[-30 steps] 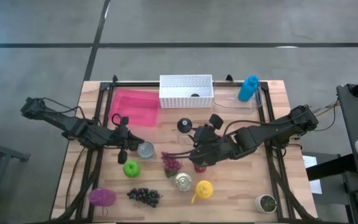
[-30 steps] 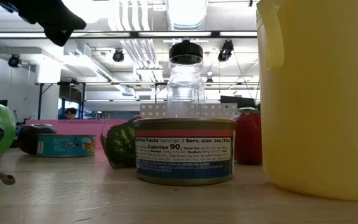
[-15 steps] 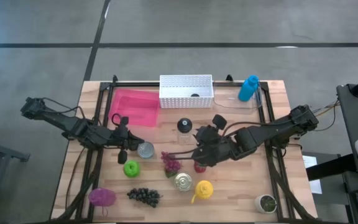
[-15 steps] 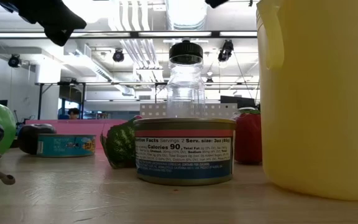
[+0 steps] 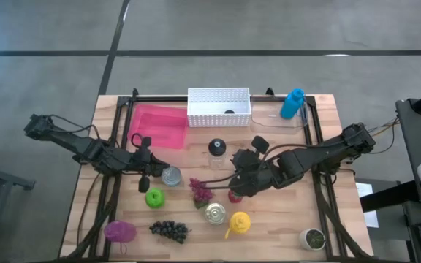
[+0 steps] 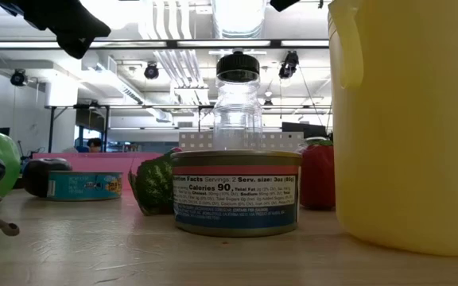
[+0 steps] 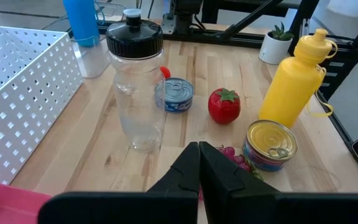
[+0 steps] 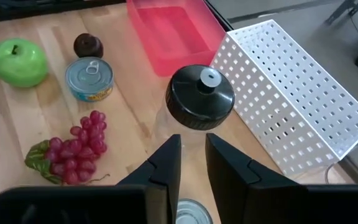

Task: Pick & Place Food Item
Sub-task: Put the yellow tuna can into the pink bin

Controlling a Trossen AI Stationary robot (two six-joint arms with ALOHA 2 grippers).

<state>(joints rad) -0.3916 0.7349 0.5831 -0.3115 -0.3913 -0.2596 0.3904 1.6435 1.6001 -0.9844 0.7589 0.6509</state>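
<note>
I am the right gripper. I hang over the middle of the table, just beside the clear bottle with the black lid. My two fingers are only a little bit apart. Nothing is between them. I hold nothing.

The task does not say which food to take. I think it is the small can, because it sits right under me and peeks out between my fingers. The red strawberry is just beside that can, so it could be that one too. I cannot tell for sure.

To do this well, I think I must open wider first. My gap looks too thin to go around the can. Then I should go straight down with one finger on each side of it. I must not bump the bottle, because it is tall and could tip over. I should squeeze gently, so the can does not slip out, and lift it straight up.

The red grapes lie a bit farther off, so they are not in my way.

The left gripper waits on the left side of the table, near the other can. Its fingers are pressed tight together and hold nothing.
</note>
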